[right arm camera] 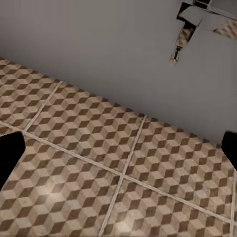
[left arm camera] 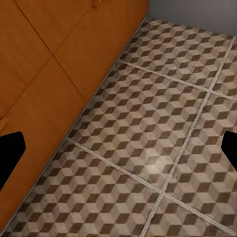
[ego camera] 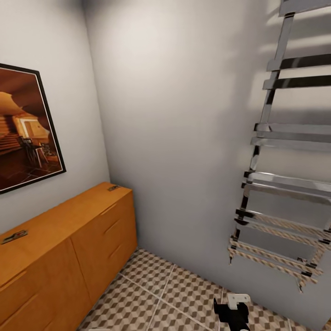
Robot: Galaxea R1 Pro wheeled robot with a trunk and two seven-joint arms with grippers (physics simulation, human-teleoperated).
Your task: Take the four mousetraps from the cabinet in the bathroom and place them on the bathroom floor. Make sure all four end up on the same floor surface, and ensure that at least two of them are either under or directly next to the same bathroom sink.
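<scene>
Two mousetraps (ego camera: 14, 236) lie on the cabinet (ego camera: 69, 239) top, one near, one at the far end (ego camera: 113, 187) (probably; both tiny). Light, stiff boards: grip the long edges, clear of the metal. Both grippers' fingers spread wide over the floor (left arm camera: 163, 123), holding nothing.

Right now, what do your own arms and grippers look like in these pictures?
In the head view, the right gripper appears as a glossy black blocky body with a small white rectangular piece on top. In the left wrist view, the left gripper shows as two flat black fingertips at the edges; the right wrist view shows the same black tips. No cables or markings are visible.
</scene>
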